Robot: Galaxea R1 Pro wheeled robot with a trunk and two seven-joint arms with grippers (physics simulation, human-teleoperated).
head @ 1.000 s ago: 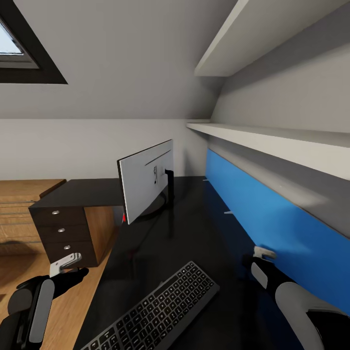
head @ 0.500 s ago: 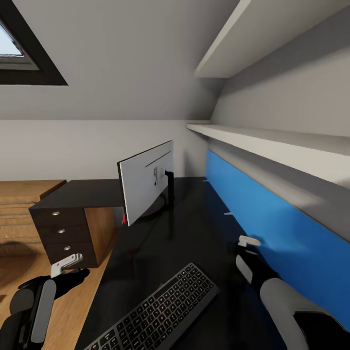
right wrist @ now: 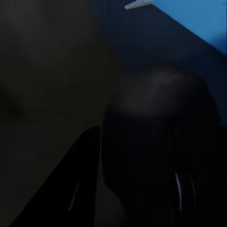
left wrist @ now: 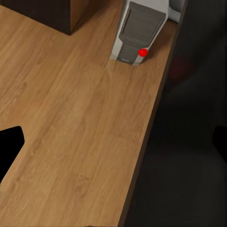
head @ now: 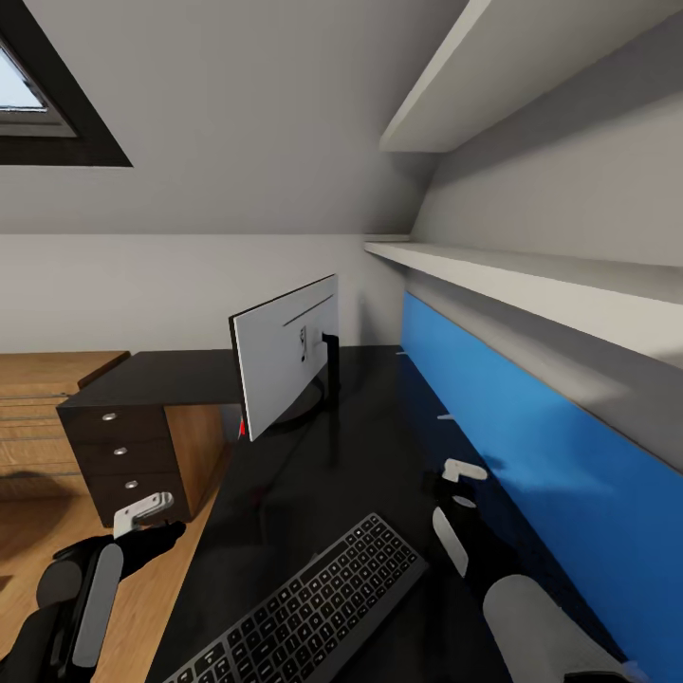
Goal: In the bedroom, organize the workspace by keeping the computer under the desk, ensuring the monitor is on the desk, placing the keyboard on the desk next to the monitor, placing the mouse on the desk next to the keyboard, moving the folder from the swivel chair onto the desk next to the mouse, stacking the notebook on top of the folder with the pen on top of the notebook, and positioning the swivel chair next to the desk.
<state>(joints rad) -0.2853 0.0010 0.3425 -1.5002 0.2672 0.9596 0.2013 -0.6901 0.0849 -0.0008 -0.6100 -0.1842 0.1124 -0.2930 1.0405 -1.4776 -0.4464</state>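
We look down over a dark worktop (head: pixel 379 446) in a bedroom, where the monitor (head: pixel 283 353) stands on its stand with its pale back turned to us and its screen facing away. The keyboard (head: pixel 308 602) lies at an angle on the near part of the worktop, well apart from the monitor. A blue panel (head: pixel 531 446) runs along the wall at the right, under two white shelves (head: pixel 531 275).

Our right tool (head: pixel 462 471) hovers over the worktop between the keyboard and the blue panel; in the right wrist view a rounded dark thing (right wrist: pixel 161 142) sits just below it, too dim for us to name, and we cannot tell whether this tool is open or closed.

Our left tool (head: pixel 144 509) hangs off the worktop's left edge above the wooden floor (left wrist: pixel 71 118). Its fingers show only at the borders of the left wrist view, spread wide with nothing between them. Beyond them the grey computer (left wrist: pixel 139 30), with a separate red ball showing in front of it, stands on the floor beside the worktop's edge, near a dark drawer unit (head: pixel 128 451).
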